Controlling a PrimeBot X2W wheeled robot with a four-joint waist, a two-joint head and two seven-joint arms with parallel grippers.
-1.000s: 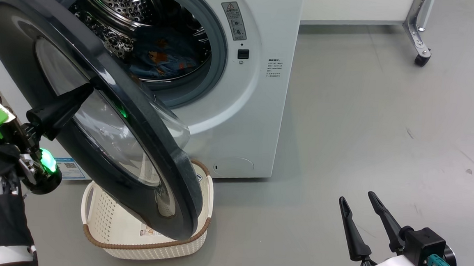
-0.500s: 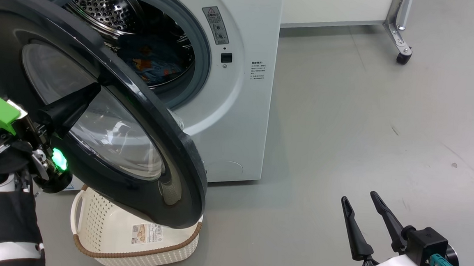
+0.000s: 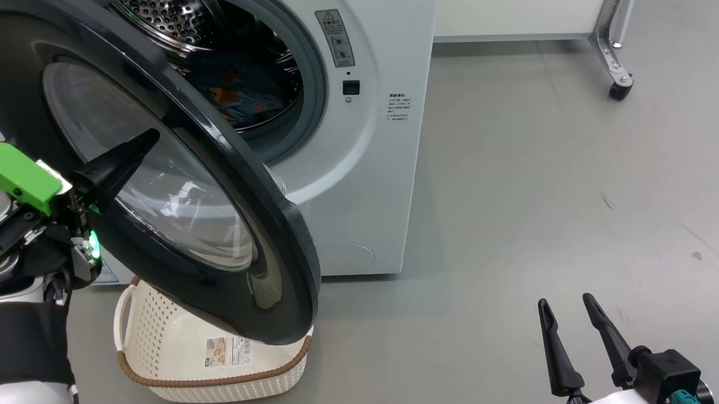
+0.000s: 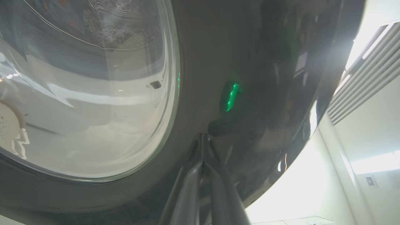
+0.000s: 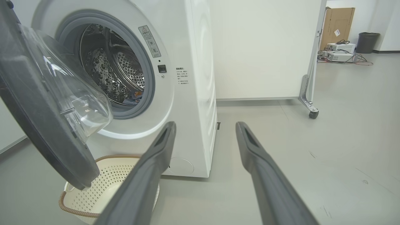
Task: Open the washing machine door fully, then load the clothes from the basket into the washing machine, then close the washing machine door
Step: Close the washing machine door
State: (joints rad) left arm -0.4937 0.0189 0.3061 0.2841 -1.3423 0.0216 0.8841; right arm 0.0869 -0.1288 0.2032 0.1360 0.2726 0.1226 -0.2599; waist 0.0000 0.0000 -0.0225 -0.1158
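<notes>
A large round washing machine door [image 3: 197, 207], glossy black rim around a bulging clear glass bowl, hangs half open at the left of a big white front-loading washing machine [image 3: 386, 166]. The left gripper [image 3: 143, 144], its two dark fingers pressed together and holding nothing, has its tips just short of the door's outer face, at the black rim just beside the glass. The door lies straight ahead of those tips, between them and the drum opening, so the left arm looks better placed for the closing push. The right gripper [image 3: 566, 300], fingers spread and empty, sits well apart over the floor. Light blue printed clothes [image 3: 235, 91] lie inside the steel drum. A small cream-white perforated basket [image 3: 152, 330] with a brown woven rim stands under the door's lower edge.
</notes>
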